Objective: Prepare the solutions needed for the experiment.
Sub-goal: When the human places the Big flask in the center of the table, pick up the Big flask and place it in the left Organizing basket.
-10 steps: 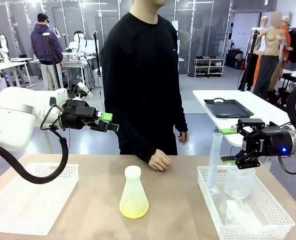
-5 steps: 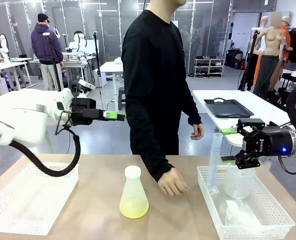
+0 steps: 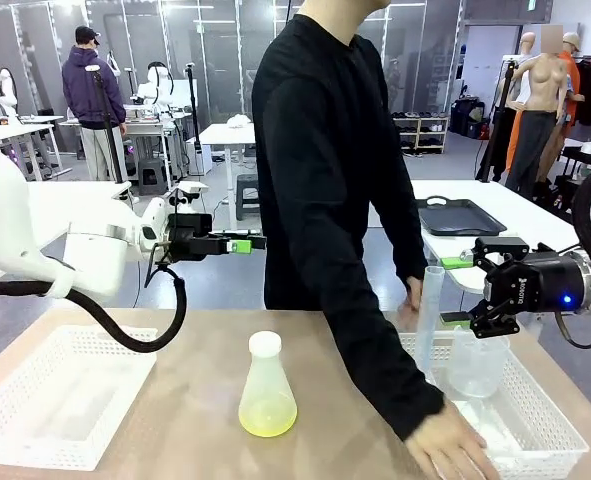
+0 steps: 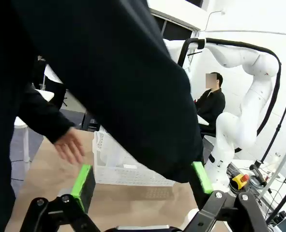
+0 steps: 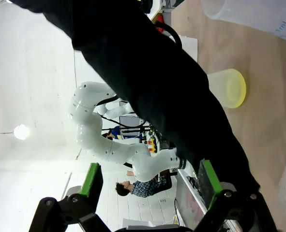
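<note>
One hand [image 3: 455, 448] at rt basket [image 3: 565, 436]; soln [image 3: 267, 419] in flask [image 3: 266, 372].

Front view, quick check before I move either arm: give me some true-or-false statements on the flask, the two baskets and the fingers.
1. The frosted conical flask holding pale yellow-green liquid stands upright on the wooden table between the baskets. True.
2. The left gripper has its fingers shut on the flask. False: they are open, in the air, apart from it.
3. The person's hand is down at the white perforated basket on the robot's right. True.
4. The tall clear graduated cylinder lies flat in the left white basket. False: it stands upright in the right one.
5. The right gripper grips the clear beaker. False: its fingers are open and hold nothing.
</note>
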